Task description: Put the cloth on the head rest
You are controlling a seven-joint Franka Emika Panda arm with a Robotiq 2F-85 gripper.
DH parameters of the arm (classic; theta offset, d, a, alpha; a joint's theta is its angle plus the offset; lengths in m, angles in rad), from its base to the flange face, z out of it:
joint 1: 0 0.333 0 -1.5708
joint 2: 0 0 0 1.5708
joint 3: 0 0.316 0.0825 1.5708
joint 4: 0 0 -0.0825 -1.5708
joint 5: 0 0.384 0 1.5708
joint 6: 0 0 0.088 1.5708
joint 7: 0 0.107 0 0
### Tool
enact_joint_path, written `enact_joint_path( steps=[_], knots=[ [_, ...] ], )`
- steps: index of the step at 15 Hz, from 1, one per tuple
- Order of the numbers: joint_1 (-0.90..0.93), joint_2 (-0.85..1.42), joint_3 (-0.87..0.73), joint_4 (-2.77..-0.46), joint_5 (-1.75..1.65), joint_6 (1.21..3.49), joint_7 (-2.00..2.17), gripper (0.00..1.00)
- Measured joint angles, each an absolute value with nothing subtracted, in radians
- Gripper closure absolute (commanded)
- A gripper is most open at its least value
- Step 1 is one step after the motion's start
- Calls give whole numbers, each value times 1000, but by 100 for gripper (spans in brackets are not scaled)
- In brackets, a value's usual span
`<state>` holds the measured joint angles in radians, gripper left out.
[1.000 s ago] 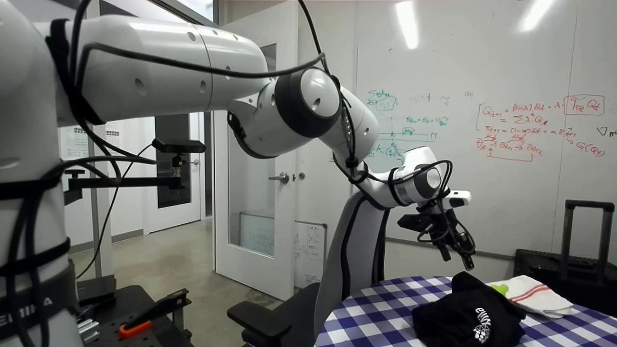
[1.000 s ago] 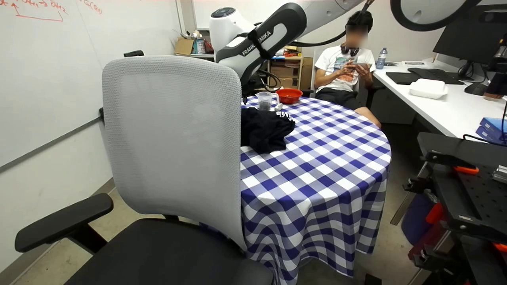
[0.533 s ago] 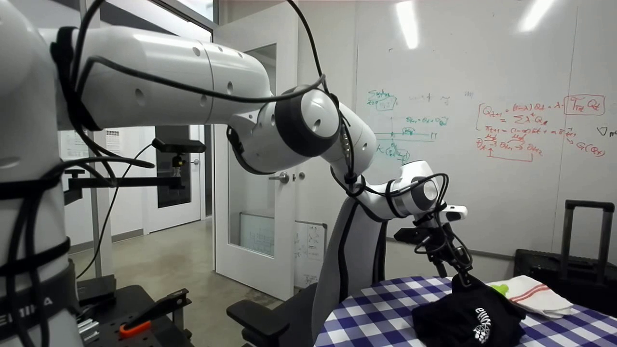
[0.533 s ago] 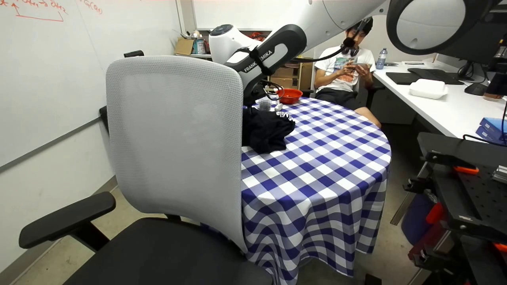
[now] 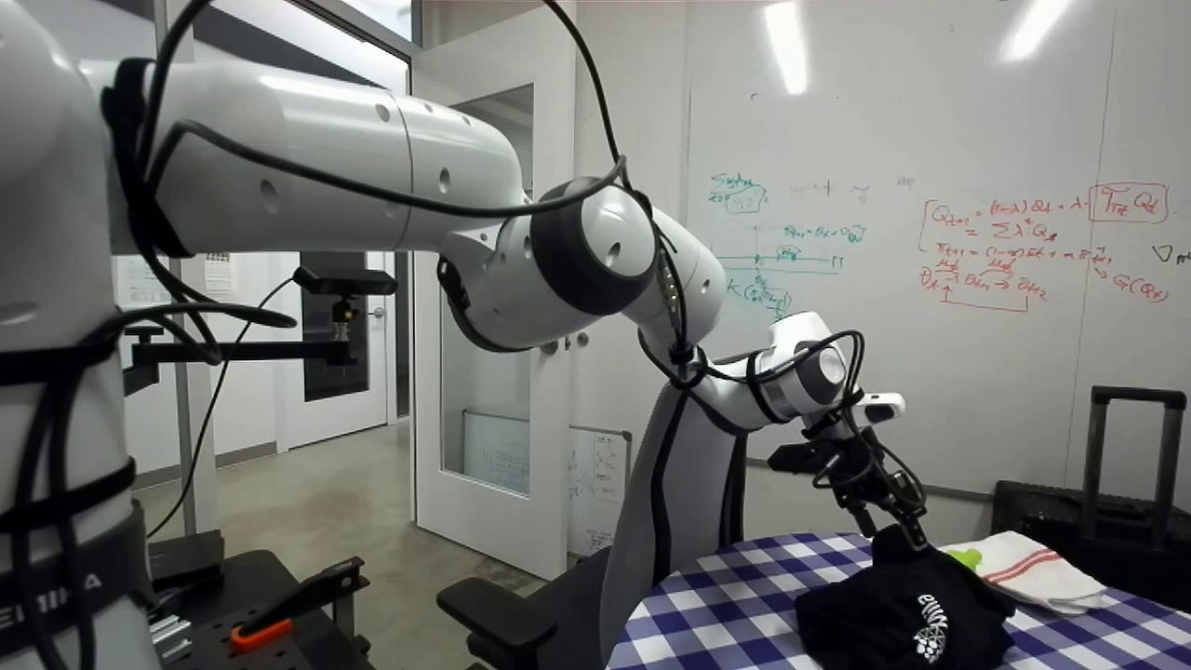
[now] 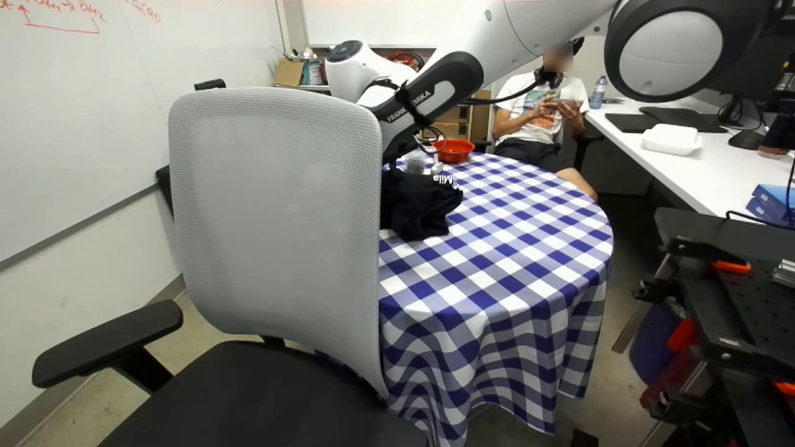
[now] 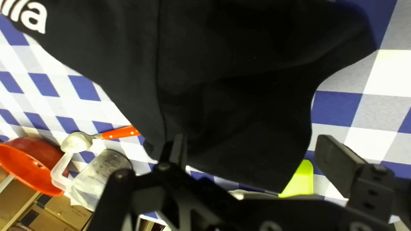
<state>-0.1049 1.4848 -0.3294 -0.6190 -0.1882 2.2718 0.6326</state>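
The black cloth (image 5: 903, 614) with white print lies bunched on the table; it also shows in the other views (image 6: 422, 205) (image 7: 244, 80). The head rest (image 6: 273, 93) is the rounded top of the light grey mesh chair back; its edge is partly behind the arm in an exterior view (image 5: 665, 419). My gripper (image 5: 891, 532) is open at the cloth's raised peak. In the wrist view the gripper (image 7: 255, 157) has its fingers wide apart, with a cloth flap between them. Whether a finger touches the cloth is unclear. The chair back hides part of gripper and cloth (image 6: 392, 164).
A checkered tablecloth (image 6: 497, 248) covers the round table. A red bowl (image 7: 32, 163), clear measuring cup (image 7: 99, 176) and orange-handled spoon (image 7: 118, 132) stand beyond the cloth. A white towel (image 5: 1033, 572) and green item (image 7: 300, 179) lie beside it. The forearm passes close to the chair back.
My gripper has come down from above the cloth to its peak, then shifted slightly right in an exterior view. The chair has shifted a little. The cloth looks unmoved.
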Motion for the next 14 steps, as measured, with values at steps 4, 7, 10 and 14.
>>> enact_joint_path(
  steps=[4, 7, 10, 14],
  knots=[
    [-108, 1485, -336, -619, -224, 2272, 635, 0],
    [-110, 1485, -336, -619, -225, 2272, 641, 26],
    [-114, 1485, -335, -617, -225, 2272, 647, 48],
    [-120, 1485, -331, -617, -225, 2272, 647, 79]
  ],
)
